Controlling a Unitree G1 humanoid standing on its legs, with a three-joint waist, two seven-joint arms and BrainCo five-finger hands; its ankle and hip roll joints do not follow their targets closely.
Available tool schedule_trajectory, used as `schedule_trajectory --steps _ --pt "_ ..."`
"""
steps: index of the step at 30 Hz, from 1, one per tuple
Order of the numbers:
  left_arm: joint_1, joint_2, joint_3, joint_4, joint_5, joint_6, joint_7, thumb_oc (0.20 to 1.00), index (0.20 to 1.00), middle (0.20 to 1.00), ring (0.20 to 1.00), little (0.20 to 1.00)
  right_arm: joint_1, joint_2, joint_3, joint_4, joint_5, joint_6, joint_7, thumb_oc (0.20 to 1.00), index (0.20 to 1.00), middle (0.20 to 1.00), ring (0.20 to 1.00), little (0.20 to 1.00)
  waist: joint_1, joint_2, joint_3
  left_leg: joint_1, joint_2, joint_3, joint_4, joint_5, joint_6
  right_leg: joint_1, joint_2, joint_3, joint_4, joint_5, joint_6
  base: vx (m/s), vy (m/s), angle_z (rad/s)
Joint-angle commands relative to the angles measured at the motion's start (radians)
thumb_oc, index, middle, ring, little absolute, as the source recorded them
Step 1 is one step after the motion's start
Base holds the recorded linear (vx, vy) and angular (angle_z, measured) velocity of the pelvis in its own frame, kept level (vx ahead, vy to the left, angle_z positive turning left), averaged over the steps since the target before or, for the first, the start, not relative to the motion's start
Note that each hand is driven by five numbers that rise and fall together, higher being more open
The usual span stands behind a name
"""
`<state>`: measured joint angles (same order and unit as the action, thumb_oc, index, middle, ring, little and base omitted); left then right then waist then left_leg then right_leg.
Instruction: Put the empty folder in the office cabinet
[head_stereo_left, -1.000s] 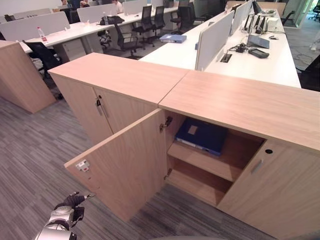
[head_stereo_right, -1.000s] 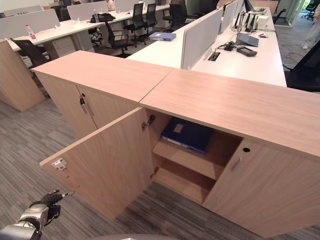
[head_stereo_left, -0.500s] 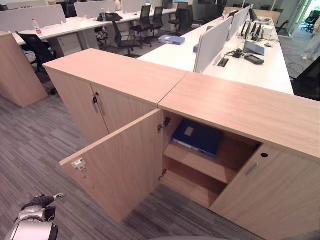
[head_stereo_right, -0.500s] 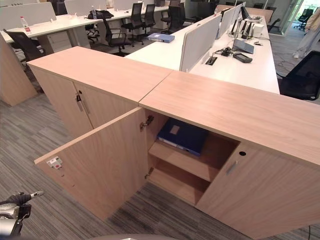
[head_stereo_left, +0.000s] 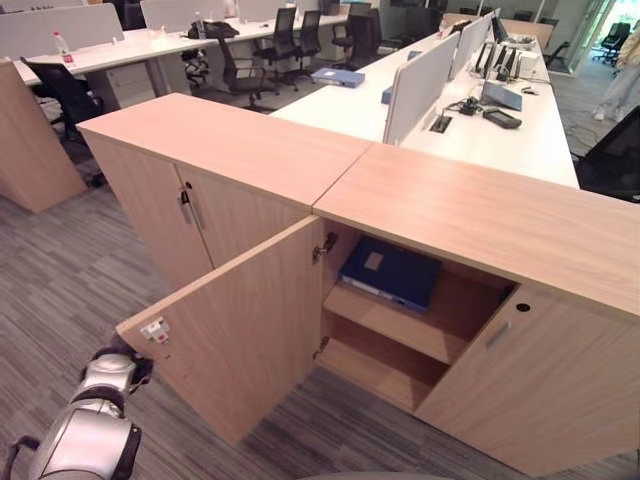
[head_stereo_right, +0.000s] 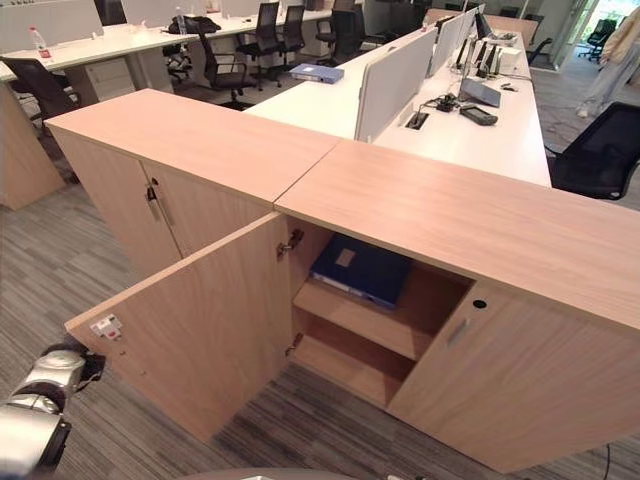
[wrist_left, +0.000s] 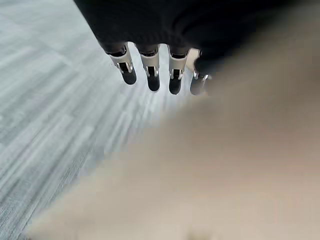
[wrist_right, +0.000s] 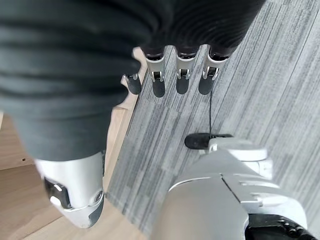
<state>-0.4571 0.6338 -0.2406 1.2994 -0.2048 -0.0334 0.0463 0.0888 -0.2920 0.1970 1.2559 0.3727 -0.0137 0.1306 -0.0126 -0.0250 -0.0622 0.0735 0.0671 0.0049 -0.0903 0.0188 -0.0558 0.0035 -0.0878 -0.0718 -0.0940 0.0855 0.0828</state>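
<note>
A blue folder (head_stereo_left: 390, 272) lies flat on the upper shelf of the wooden office cabinet (head_stereo_left: 470, 210), whose left door (head_stereo_left: 245, 330) stands swung wide open. My left hand (head_stereo_left: 118, 368) is at the outer edge of that door, just under its white latch plate (head_stereo_left: 155, 329). In the left wrist view its fingers (wrist_left: 150, 70) are straight, right beside the blurred wooden door face. My right hand (wrist_right: 182, 75) hangs over the grey carpet with straight fingers and thumb (wrist_right: 75, 200) apart, holding nothing.
The cabinet's right door (head_stereo_left: 530, 380) is closed. A second closed cabinet (head_stereo_left: 190, 205) with keys in its lock adjoins on the left. Behind stand white desks with a divider panel (head_stereo_left: 420, 80), another blue folder (head_stereo_left: 336, 76), black chairs and a person (head_stereo_left: 625, 80) at far right.
My left hand has risen from low over the carpet to the open door's outer edge. The whole picture has shifted a little, so the camera has moved. The folder stays on the shelf.
</note>
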Motion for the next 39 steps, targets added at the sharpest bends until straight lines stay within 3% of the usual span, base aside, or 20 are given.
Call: schedule_trajectory --steps 1,5,8,10,13,16,20,22,27,33,36,37,38,39 --pt "-0.147 -0.033 -0.019 0.009 0.088 -0.041 0.012 1.0 1.0 1.0 1.0 1.0 -0.049 0.021 0.034 0.02 0.011 -0.016 -0.01 1.0 1.0 1.0 1.0 1.0 -0.025 -0.023 0.01 -0.027 -0.004 -0.029 0.003 -0.052 -0.006 0.016 -0.028 -0.005 0.007 -0.081 0.081 -0.01 0.022 0.05" --pt "-0.267 -0.064 -0.129 -0.026 0.154 -0.046 0.039 1.0 1.0 1.0 1.0 1.0 -0.059 0.016 0.038 0.016 0.015 -0.016 -0.018 1.0 1.0 1.0 1.0 1.0 -0.042 -0.031 0.017 -0.036 -0.003 -0.027 0.003 -0.05 -0.005 0.006 -0.028 -0.005 0.007 -0.074 0.084 -0.02 0.012 0.14" --pt "-0.297 -0.125 -0.201 -0.191 0.192 -0.053 0.063 1.0 1.0 1.0 1.0 1.0 -0.064 0.028 0.032 0.024 0.028 -0.018 -0.027 1.0 1.0 1.0 1.0 1.0 -0.046 -0.038 0.024 -0.045 -0.005 -0.03 0.003 -0.048 -0.003 0.0 -0.03 -0.009 0.007 -0.07 0.085 -0.02 0.008 0.13" --pt "-0.222 -0.204 -0.254 -0.46 0.199 -0.065 0.044 1.0 1.0 1.0 1.0 1.0 -0.075 0.038 0.015 0.032 0.032 -0.02 -0.042 1.0 1.0 1.0 1.0 1.0 -0.042 -0.038 0.034 -0.052 -0.009 -0.04 0.003 -0.049 0.001 0.0 -0.033 -0.016 0.007 -0.07 0.085 -0.02 0.018 0.13" --pt "-0.136 -0.282 -0.304 -0.585 0.172 -0.086 -0.016 1.0 1.0 1.0 1.0 1.0 -0.09 0.046 0.005 0.039 0.028 -0.023 -0.055 1.0 1.0 1.0 1.0 1.0 -0.04 -0.037 0.042 -0.05 -0.013 -0.042 0.003 -0.053 0.006 0.0 -0.035 -0.017 0.007 -0.071 0.085 -0.01 0.025 0.15" --pt "-0.016 -0.385 -0.43 -0.716 0.082 -0.094 -0.116 1.0 1.0 1.0 1.0 1.0 -0.135 0.059 0.0 0.047 0.041 -0.028 -0.077 1.0 1.0 1.0 1.0 1.0 -0.036 -0.033 0.053 -0.048 -0.016 -0.049 0.003 -0.062 0.014 0.001 -0.037 -0.02 0.007 -0.074 0.086 0.0 0.019 0.11" --pt "0.022 -0.391 -0.507 -0.801 0.044 -0.087 -0.169 1.0 1.0 1.0 1.0 1.0 -0.157 0.064 0.006 0.06 0.047 -0.029 -0.086 1.0 1.0 1.0 1.0 1.0 -0.032 -0.03 0.063 -0.049 -0.018 -0.054 0.003 -0.064 0.018 0.001 -0.037 -0.022 0.007 -0.076 0.088 0.0 0.011 -0.14" --pt "0.059 -0.337 -0.568 -0.932 0.012 -0.083 -0.237 1.0 1.0 1.0 1.0 1.0 -0.169 0.058 0.006 0.081 0.043 -0.03 -0.092 1.0 1.0 1.0 1.0 1.0 -0.022 -0.027 0.073 -0.056 -0.023 -0.065 0.003 -0.064 0.022 -0.002 -0.04 -0.028 0.007 -0.077 0.089 -0.02 0.027 -0.21" --pt "0.13 -0.288 -0.561 -0.978 -0.016 -0.069 -0.272 1.0 1.0 1.0 1.0 1.0 -0.176 0.055 -0.002 0.108 0.038 -0.022 -0.085 1.0 1.0 1.0 1.0 1.0 -0.003 -0.026 0.081 -0.068 -0.032 -0.077 0.003 -0.062 0.027 -0.006 -0.05 -0.039 0.007 -0.073 0.093 -0.03 0.034 -0.03" --pt "0.211 -0.293 -0.506 -0.923 -0.071 -0.046 -0.27 1.0 1.0 1.0 1.0 1.0 -0.193 0.063 -0.019 0.125 0.054 -0.009 -0.077 1.0 1.0 1.0 1.0 1.0 0.011 -0.023 0.085 -0.081 -0.05 -0.082 0.003 -0.061 0.038 -0.02 -0.066 -0.047 0.007 -0.06 0.103 -0.04 0.069 0.08" --pt "0.265 -0.332 -0.434 -0.788 -0.086 -0.024 -0.242 1.0 1.0 1.0 1.0 1.0 -0.203 0.077 0.001 0.111 0.042 0.005 -0.068 1.0 1.0 1.0 1.0 1.0 0.018 -0.021 0.088 -0.086 -0.066 -0.077 0.003 -0.062 0.05 -0.03 -0.078 -0.041 0.007 -0.048 0.11 -0.05 0.1 -0.03" --pt "0.282 -0.388 -0.379 -0.599 -0.106 -0.01 -0.2 1.0 1.0 1.0 1.0 1.0 -0.203 0.092 0.012 0.102 0.033 0.014 -0.059 1.0 1.0 1.0 1.0 1.0 0.018 -0.025 0.086 -0.084 -0.078 -0.071 0.003 -0.063 0.057 -0.033 -0.089 -0.036 0.007 -0.038 0.114 -0.03 0.075 -0.07" --pt "0.281 -0.391 -0.379 -0.595 -0.106 -0.012 -0.2 1.0 1.0 1.0 1.0 1.0 -0.203 0.091 0.013 0.102 0.033 0.015 -0.059 1.0 1.0 1.0 1.0 1.0 0.018 -0.024 0.086 -0.084 -0.078 -0.071 0.003 -0.063 0.057 -0.033 -0.089 -0.035 0.007 -0.038 0.114 -0.05 0.109 -0.05" --pt "0.281 -0.421 -0.335 -0.475 -0.125 -0.007 -0.179 1.0 1.0 1.0 1.0 1.0 -0.199 0.097 0.018 0.101 0.031 0.023 -0.056 1.0 1.0 1.0 1.0 1.0 0.017 -0.026 0.085 -0.082 -0.084 -0.068 0.003 -0.062 0.06 -0.032 -0.094 -0.035 0.007 -0.033 0.116 -0.03 0.073 -0.02"
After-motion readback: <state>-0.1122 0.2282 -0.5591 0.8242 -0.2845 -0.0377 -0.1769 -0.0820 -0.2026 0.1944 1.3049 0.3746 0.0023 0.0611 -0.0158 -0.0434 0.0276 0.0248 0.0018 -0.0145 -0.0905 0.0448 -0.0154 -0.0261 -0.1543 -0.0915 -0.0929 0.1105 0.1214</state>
